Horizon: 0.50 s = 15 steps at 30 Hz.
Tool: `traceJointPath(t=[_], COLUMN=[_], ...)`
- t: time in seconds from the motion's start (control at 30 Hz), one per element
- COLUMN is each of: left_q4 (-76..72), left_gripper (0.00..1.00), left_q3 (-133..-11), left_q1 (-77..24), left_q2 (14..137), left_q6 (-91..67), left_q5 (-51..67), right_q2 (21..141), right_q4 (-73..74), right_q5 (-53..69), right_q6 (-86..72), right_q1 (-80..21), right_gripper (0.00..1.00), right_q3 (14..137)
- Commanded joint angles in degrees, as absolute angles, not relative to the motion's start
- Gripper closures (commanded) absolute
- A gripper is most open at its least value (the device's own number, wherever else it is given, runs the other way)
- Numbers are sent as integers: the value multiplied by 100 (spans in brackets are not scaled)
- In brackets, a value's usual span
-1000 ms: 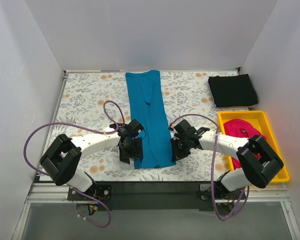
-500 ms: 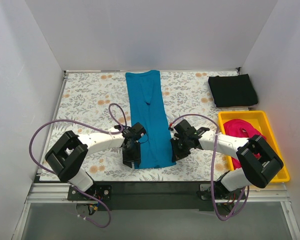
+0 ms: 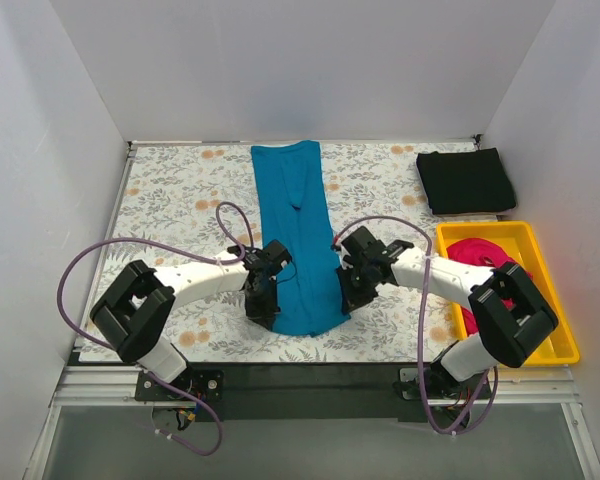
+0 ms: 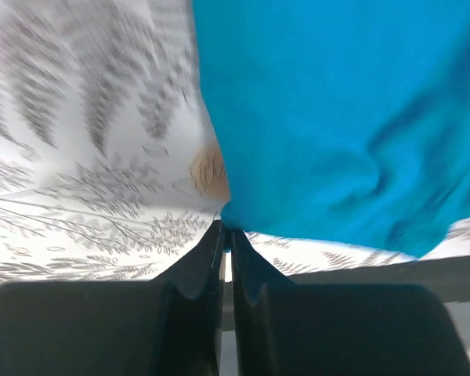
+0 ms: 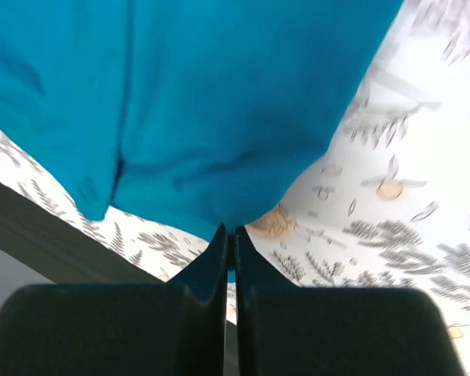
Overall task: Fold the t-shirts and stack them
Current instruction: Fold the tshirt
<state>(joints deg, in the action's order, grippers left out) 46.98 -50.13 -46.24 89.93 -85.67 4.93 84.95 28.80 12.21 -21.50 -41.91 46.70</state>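
Note:
The teal-blue t-shirt (image 3: 296, 225) lies folded into a long strip down the middle of the floral table. My left gripper (image 3: 261, 308) is shut on its near left corner, the blue cloth (image 4: 337, 117) pinched at the fingertips. At the near right corner my right gripper (image 3: 349, 297) is likewise shut on the cloth (image 5: 211, 102). The near hem is lifted and bunched between the two grippers. A folded black t-shirt (image 3: 466, 181) rests at the back right. The magenta-pink t-shirt (image 3: 485, 262) lies crumpled in the yellow tray (image 3: 550, 290).
White walls close in the left, back and right sides. The table's near edge (image 3: 310, 358) runs just in front of both grippers. Purple cables loop beside each arm.
My left gripper has shut on the shirt's near left corner. The near hem has lifted and drawn in between the grippers. The right gripper has shifted slightly up.

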Motion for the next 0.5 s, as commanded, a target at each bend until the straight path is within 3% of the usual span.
traceJointPath(t=[0.0,0.27,0.47], left_q4=[4694,4281,3701], left_gripper=[100,100,100], left_q3=[-5649,-6889,-7329], left_q1=[-4176,-3086,-2568], left_q2=[8956,9543,9940], left_q6=[-8254,-7700,-7506], left_q5=[132,-298,-553], right_q2=[8744,9737,10449], right_q4=[3067,3129,3111], right_q5=[1142,1099,1055], right_q6=[-1864,-1547,-1372], right_q1=[-3964,-3481,-3068], right_gripper=[99,99,99], right_q3=[5412,7450,8322])
